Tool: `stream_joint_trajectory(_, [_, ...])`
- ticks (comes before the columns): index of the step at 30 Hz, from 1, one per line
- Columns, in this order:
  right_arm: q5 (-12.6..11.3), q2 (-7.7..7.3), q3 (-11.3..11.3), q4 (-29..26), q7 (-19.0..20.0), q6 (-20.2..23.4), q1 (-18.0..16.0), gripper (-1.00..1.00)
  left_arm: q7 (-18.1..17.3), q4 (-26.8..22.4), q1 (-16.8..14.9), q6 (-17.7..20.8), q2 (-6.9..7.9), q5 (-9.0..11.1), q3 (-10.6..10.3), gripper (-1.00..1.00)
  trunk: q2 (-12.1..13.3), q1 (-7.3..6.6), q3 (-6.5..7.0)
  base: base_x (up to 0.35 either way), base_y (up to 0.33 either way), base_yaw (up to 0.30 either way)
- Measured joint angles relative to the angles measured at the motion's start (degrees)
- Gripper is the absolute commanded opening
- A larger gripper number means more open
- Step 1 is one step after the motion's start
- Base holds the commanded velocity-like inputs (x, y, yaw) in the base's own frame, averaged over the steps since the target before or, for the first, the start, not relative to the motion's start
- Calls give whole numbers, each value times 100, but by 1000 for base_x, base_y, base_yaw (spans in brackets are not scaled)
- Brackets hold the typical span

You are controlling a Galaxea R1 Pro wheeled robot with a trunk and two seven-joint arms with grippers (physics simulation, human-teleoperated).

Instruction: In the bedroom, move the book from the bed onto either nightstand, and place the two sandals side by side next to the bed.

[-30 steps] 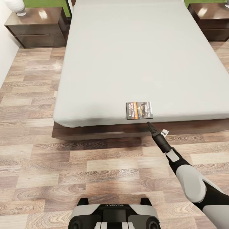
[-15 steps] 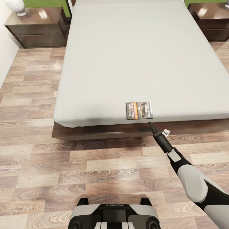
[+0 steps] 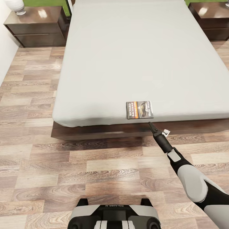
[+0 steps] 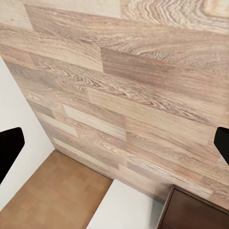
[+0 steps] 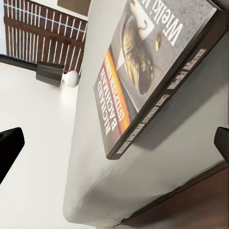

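While the paperback book (image 3: 139,110) lies flat on the pale grey mattress of the bed (image 3: 140,57), close to the mattress's near edge, we see in the head view our right gripper (image 3: 150,124) reaching toward it, its dark tip just below the book's near corner and level with the dark brown platform frame (image 3: 95,131), apart from the cover. From that angle the fingers look drawn to a narrow point, yet in the right wrist view the two dark fingertips (image 5: 9,148) stand at opposite margins of the picture, spread wide with nothing between them, and the book (image 5: 152,71) sits ahead of them on the mattress, its orange band, white lettering "RICHARD" and spine plainly legible. In the left wrist view our left gripper (image 4: 114,148) is likewise spread, with dark fingertips (image 4: 8,145) at both margins, empty, pointing down at the wood-plank floor (image 4: 143,86) beside a white wall. In the head view, a glossy dark brown nightstand (image 3: 35,27) stands at the left of the bed's head, carrying a white ribbed vase (image 3: 15,6), and a second nightstand (image 3: 213,19) stands at the right. Our white and black base (image 3: 114,216) shows at the bottom of the head view.
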Motion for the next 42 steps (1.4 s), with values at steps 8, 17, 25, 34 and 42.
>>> stream_joint_trajectory(8, [-2,-6,1,-1,-1,-1,0,100,0,0,1,0,0,0,0,100,-162,88,-72,0,0,0])
stream_joint_trajectory(17, [2,-8,5,-9,-28,-1,0,100,0,0,-1,0,0,0,0,100,-162,88,-72,0,0,0])
stream_joint_trajectory(25, [3,-8,8,-9,-52,5,-63,100,0,0,-2,0,0,0,0,100,-321,176,-144,0,0,0])
stream_joint_trajectory(34, [3,-11,9,-6,-67,7,-98,100,0,0,-4,0,0,0,0,100,-403,220,-180,0,0,0])
stream_joint_trajectory(42, [3,-16,9,-8,-69,7,-111,100,0,0,-2,-2,0,0,0,100,-403,220,-180,0,0,0])
